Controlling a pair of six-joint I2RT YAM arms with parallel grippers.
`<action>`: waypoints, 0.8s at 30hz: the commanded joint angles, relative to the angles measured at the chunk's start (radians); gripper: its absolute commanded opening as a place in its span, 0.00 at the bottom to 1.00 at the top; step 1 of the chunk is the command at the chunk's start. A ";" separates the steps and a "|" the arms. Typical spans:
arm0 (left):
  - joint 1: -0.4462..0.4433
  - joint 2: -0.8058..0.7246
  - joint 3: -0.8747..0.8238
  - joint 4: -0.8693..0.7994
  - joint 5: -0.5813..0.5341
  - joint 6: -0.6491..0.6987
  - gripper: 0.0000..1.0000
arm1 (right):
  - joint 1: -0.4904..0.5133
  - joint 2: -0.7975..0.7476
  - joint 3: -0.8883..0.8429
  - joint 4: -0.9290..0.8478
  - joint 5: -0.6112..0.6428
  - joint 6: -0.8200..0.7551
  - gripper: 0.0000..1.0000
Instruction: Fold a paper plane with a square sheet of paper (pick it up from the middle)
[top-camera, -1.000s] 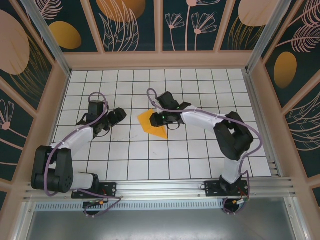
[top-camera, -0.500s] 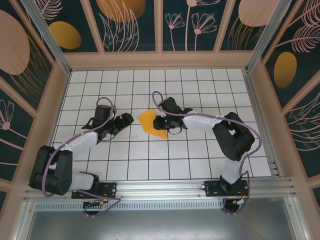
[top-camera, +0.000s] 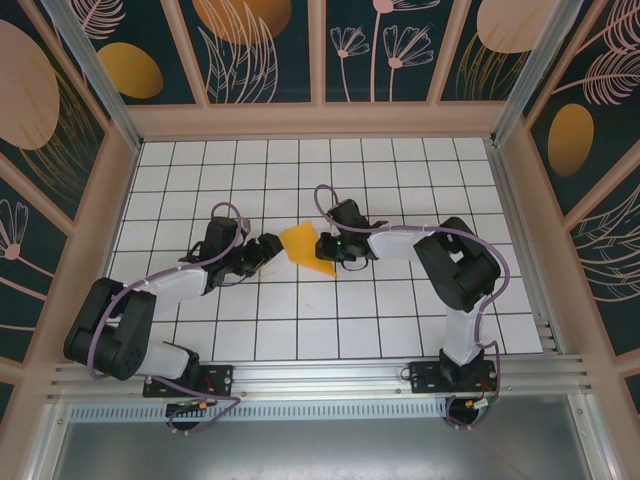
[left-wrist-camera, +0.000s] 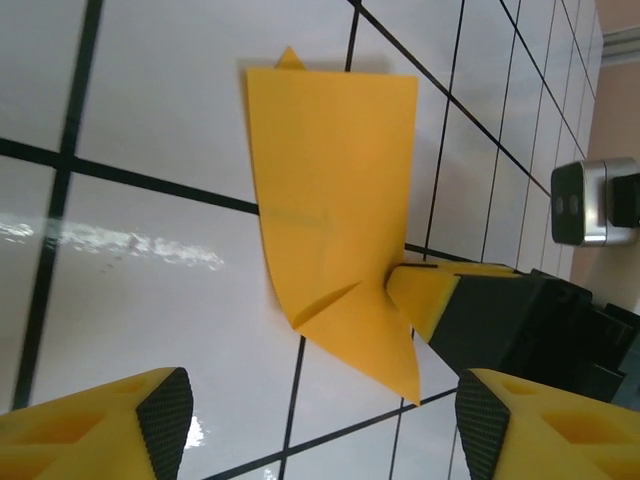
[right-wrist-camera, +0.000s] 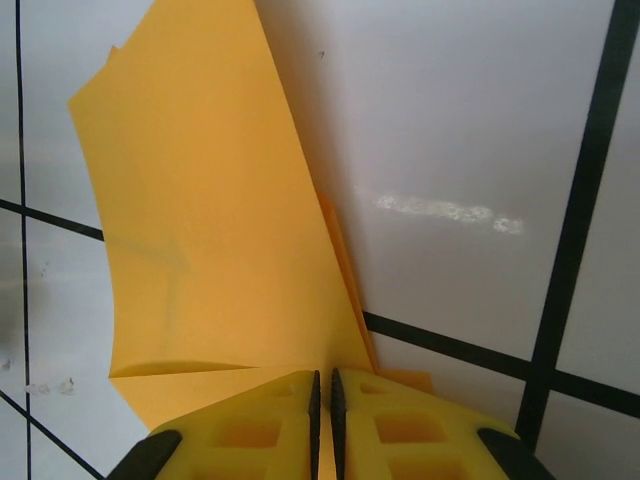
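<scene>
Left arm (top-camera: 172, 283) and right arm (top-camera: 400, 240) have both drawn in on the orange-yellow paper (top-camera: 303, 246) over the last second, the left travelling furthest.
On the white gridded table (top-camera: 400, 170) the paper lies partly folded with one edge lifted (a crease runs across it). The right gripper (top-camera: 326, 247), at the paper's right side, is pinched closed on that raised edge. The left gripper (top-camera: 267, 248) sits just beside the paper's left corner, jaws spread apart, grasping nothing.

A robot lab cell: gridded table (top-camera: 300, 320), decorated wall panels (top-camera: 380, 50).
</scene>
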 joint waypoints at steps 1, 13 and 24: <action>-0.027 0.032 -0.012 0.091 0.038 -0.058 0.69 | -0.012 0.023 -0.037 0.024 -0.005 0.033 0.12; -0.101 0.162 0.027 0.172 0.025 -0.150 0.50 | -0.036 0.021 -0.087 0.073 -0.064 0.059 0.12; -0.112 0.247 0.070 0.211 0.042 -0.192 0.41 | -0.049 0.016 -0.119 0.106 -0.087 0.064 0.12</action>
